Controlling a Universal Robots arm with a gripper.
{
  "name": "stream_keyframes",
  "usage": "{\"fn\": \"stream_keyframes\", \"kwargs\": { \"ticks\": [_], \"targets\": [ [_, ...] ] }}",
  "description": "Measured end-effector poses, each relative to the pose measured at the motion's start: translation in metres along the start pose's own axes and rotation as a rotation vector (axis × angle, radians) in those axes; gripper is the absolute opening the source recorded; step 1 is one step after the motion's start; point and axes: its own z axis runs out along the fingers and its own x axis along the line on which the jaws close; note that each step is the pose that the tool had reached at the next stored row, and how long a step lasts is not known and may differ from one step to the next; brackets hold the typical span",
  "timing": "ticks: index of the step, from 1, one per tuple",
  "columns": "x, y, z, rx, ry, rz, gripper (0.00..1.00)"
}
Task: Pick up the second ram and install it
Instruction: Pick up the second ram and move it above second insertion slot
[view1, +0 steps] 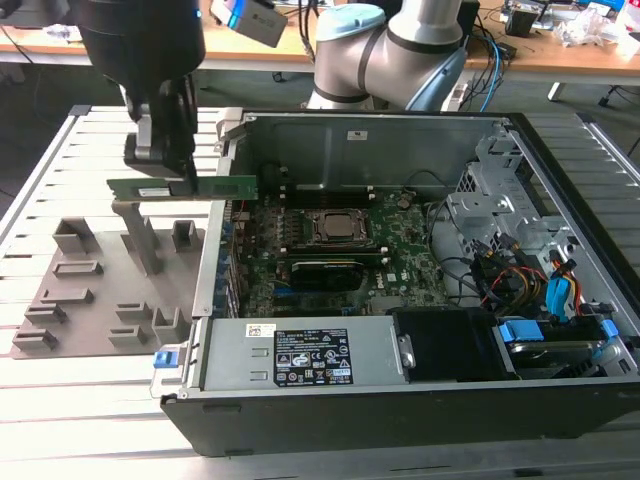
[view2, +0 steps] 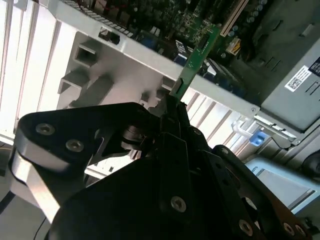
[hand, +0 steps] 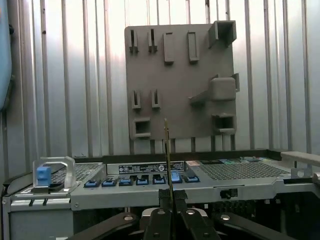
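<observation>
Slatted metal table (view1: 70, 410): carries the case and the fixture plate in the exterior view.

Open computer case (view1: 330, 150): lies on its side on the table, on the exterior view's right, interior facing up.

Robot arm (view1: 420, 40): its grey and blue joints rise behind the case, and its black wrist housing hangs beside the case on the exterior view's left.

Motherboard (view1: 400, 250): a large green board on the floor of the case, with a square processor socket (view1: 340, 228) near its middle. A grey power supply box (view1: 300, 355) sits along the case's near wall.

Fixture plate (view1: 90, 300): a flat grey plate with raised blocks and slots, lying on the table just beside the case, on the exterior view's left. In the first wrist view the plate (hand: 175, 85) lies beyond the case's wall.

Gripper (view1: 185, 172): black, pointing down above the fixture plate, fingers clamped on the ram stick. Both wrist views show the gripper (view2: 172, 102) (hand: 170, 197) closed on the board's edge.

Ram stick (view1: 228, 187): a thin green board held level in the air, clear of the plate, its end on the exterior view's right reaching over the case's side wall. The second wrist view shows the stick (view2: 197, 57) projecting from the fingertips towards the case, and the first wrist view shows it (hand: 167, 150) edge-on.
</observation>
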Motion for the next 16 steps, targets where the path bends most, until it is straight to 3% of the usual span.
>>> {"fn": "stream_keyframes", "kwargs": {
  "ticks": [6,16],
  "targets": [
    [-0.0015,-0.0342,-0.0005,-0.0011,0.0001,0.0,0.14],
    [-0.0029,-0.072,-0.001,-0.0022,0.0002,0.0,0.14]
  ]
}}
